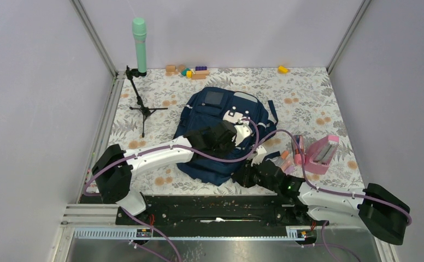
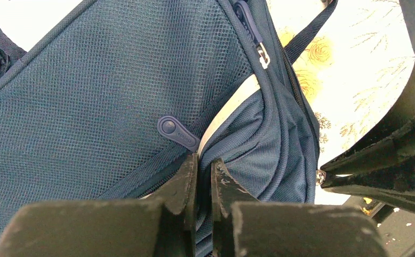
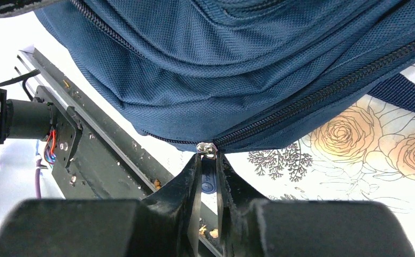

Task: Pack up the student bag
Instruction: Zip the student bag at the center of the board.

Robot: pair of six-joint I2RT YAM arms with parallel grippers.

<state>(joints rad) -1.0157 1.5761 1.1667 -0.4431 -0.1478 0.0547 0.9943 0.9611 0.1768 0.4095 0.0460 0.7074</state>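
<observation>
The navy-blue student bag [image 1: 210,117] lies flat in the middle of the flowered table, with grey-white stripes and a white patch. My left gripper [image 2: 204,160] is shut on a fold of the bag's fabric [image 2: 232,160] beside a pale stripe and a blue zipper tab [image 2: 177,133]. My right gripper [image 3: 208,160] is shut on the blue zipper pull [image 3: 208,179] at the bag's near edge, just below the silver slider [image 3: 206,148]. In the top view the left gripper [image 1: 241,132] is over the bag's middle and the right gripper [image 1: 241,177] at its near right corner.
A pink open case [image 1: 322,154] and pink items stand right of the bag. A small black tripod [image 1: 141,106] with a green cylinder [image 1: 139,46] stands at the back left. Coloured blocks [image 1: 190,71] and a yellow piece [image 1: 282,69] lie along the back wall. A black rail [image 1: 210,207] runs along the near edge.
</observation>
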